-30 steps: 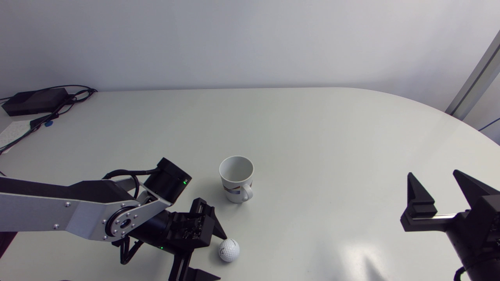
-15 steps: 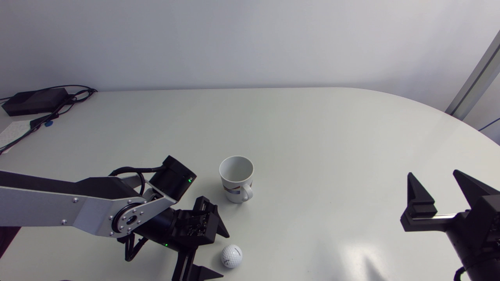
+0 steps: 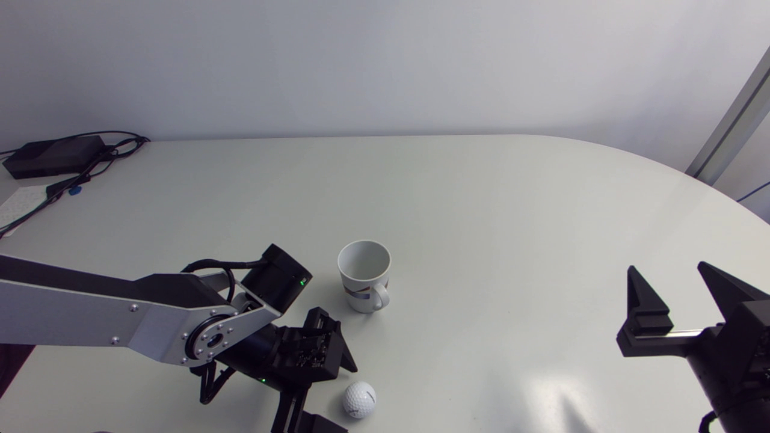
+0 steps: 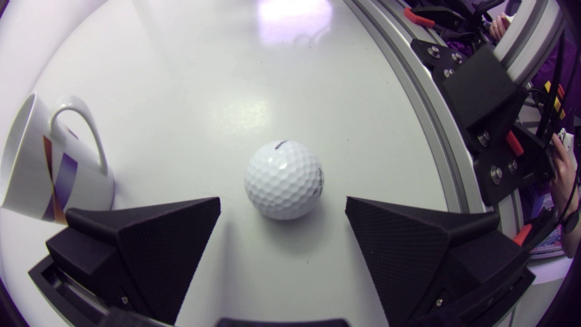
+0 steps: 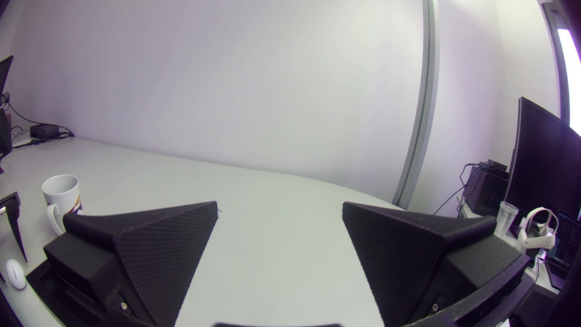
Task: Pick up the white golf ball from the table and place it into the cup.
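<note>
Change, head view: over the last second the left arm (image 3: 120, 313) has pushed further out from the table's (image 3: 481, 198) left side, toward the ball. The golf ball (image 3: 360, 400) has shifted slightly toward the near edge and a little to the right. The cup (image 3: 364, 275) and the right arm (image 3: 710, 343) have kept their places.

Ball against jaws, left wrist view: the left jaws are wide apart. The golf ball (image 4: 283, 179) rests on the table just ahead of the gap, roughly centred between the two fingers (image 4: 168, 254). Neither finger touches it, and table surface shows on both sides of the ball.

Surroundings: the cup stands upright on the table, mouth open, on the far side of the ball, with its handle turned toward the ball. In the left wrist view the cup (image 4: 50, 168) sits just beside and ahead of one finger, the nearest thing to the jaws apart from the ball.

The right jaws are apart and hold nothing. They hover at the table's right side, well apart from ball and cup. A black box (image 3: 54, 155) with cables lies at the far left corner.
</note>
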`<state>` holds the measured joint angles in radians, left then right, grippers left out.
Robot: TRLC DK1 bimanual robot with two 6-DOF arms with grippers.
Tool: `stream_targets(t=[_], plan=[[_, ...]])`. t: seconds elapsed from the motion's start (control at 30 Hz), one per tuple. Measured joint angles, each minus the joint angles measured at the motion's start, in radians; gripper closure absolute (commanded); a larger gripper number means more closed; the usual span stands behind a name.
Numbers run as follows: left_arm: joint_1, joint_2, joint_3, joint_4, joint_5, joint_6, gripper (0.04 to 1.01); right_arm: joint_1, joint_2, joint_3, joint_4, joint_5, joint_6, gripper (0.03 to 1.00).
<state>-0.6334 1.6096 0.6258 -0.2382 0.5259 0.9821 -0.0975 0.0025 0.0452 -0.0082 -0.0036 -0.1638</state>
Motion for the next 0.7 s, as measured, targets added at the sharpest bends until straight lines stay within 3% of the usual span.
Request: stream_targets(t=[0.47,0.6,0.7], plan=[[-0.017,0.034,0.026,0.011,-0.003,-0.009,0.057,0.000,0.000,0.000,0.000,0.000,0.000,0.070],[-0.023,0.039,0.029,0.015,-0.003,-0.011,0.167,0.000,0.000,0.000,0.000,0.000,0.000,0.070],[-0.028,0.040,0.029,0.019,-0.003,-0.014,0.179,0.000,0.000,0.000,0.000,0.000,0.000,0.070]])
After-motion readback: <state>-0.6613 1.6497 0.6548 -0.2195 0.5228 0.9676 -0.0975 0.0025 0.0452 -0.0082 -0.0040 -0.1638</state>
